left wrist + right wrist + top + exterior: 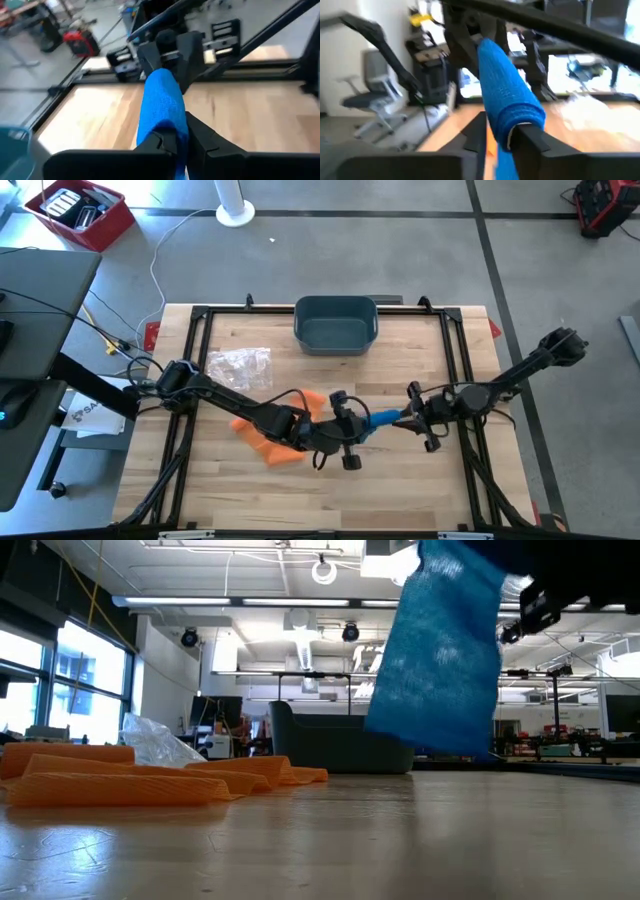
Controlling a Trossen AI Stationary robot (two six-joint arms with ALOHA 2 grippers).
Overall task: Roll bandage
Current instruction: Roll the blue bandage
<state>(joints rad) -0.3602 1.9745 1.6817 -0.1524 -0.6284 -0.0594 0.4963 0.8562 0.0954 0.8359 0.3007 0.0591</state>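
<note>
Nearest the low camera: bare light wooden tabletop [400,840], then a crumpled orange bandage strip [120,780] lying flat on your left.
Low view only: you see the blue elastic bandage [440,650] hanging clear above the table, its loose end dangling; the grippers are mostly cut off at the top.
High view only: you get the layout. Left gripper [352,430] and right gripper [408,416] face each other at table centre, the blue bandage spanning between them.
Left wrist view: your left gripper [175,142] is clenched on one end of the blue bandage [161,107], fingers pressed tight on the fabric.
Right wrist view: right gripper [497,131] has the rolled blue bandage [507,97] lying between its fingers; whether they pinch or have let go you cannot tell.
Around: dark teal plastic bin [335,323] at the far edge; clear crinkled plastic wrapper [240,367] far left of centre; orange strip [268,448] partly under the left arm.
In the way: left arm covers part of the orange strip.
</note>
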